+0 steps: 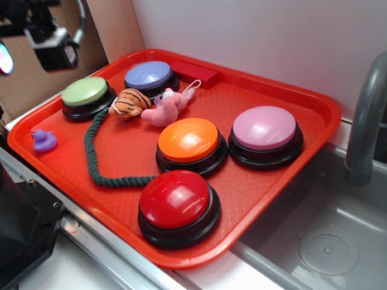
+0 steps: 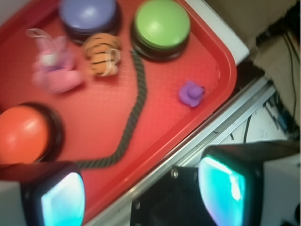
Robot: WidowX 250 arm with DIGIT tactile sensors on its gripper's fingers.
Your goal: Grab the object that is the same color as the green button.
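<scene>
The exterior view looks down obliquely from in front at the whole red tray (image 1: 284, 199). The wrist view hangs closer, above the tray's edge (image 2: 221, 52), rotated. Both share the green button (image 1: 85, 92) (image 2: 162, 23), at ten o'clock outside, one o'clock on the wrist.

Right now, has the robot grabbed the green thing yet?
Not yet. Nothing looks done: the green rope lies on the red tray, running from the green button toward the red button. The gripper hangs open above the tray's edge, holding nothing. Reaching down, closing and lifting are left.
</scene>
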